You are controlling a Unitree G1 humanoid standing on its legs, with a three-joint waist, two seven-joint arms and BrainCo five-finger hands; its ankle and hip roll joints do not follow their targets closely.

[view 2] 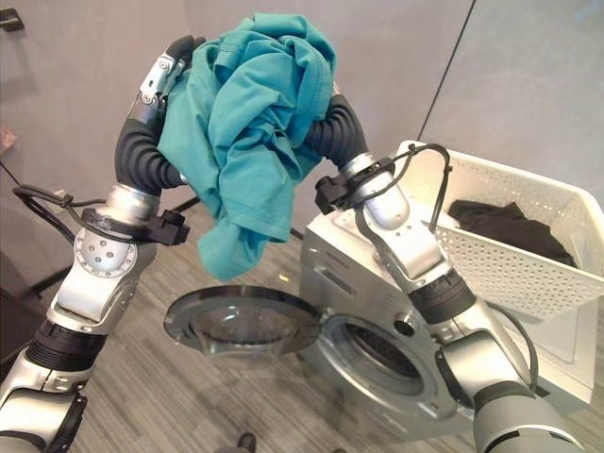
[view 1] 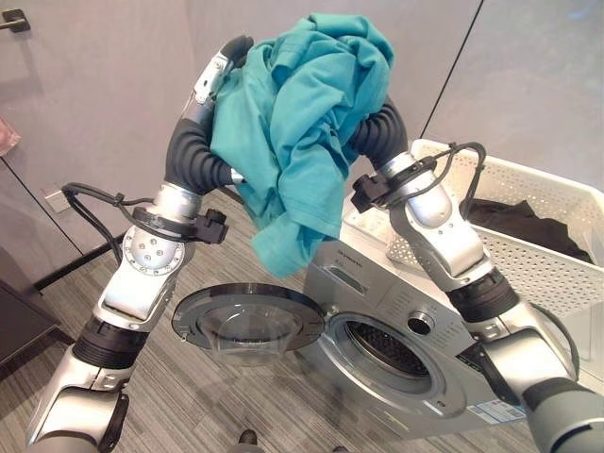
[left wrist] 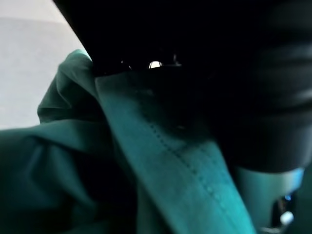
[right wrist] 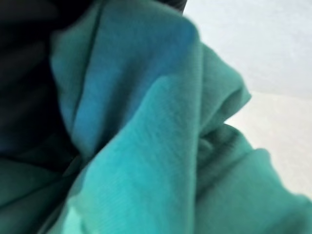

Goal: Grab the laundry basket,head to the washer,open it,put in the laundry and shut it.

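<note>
At the left of the head views, a grey wall with a socket (view 1: 57, 200) near its foot stands behind the robot's raised left arm. The left hand (view 1: 219, 68) reaches up into a bunched teal garment (view 1: 297, 123), its dark ribbed cover and a bit of silver showing at the cloth's upper left edge; the fingers are buried in the fabric, so their state cannot be told. The garment hangs in loose folds between both raised arms, its lowest flap dangling above the washer door (view 1: 247, 321), which is swung fully open and lies nearly flat over the wood-look floor (view 1: 189, 396). Right of the door, the silver front-loading washer (view 1: 377, 302) shows its open round drum mouth (view 1: 387, 349). The right hand (view 2: 332, 121) comes up behind the garment from the right, only its ribbed cover visible, fingers hidden in the cloth. Farther right, a white perforated laundry basket (view 1: 557, 269) rests on top of the washer, holding dark clothes (view 1: 524, 222).
</note>
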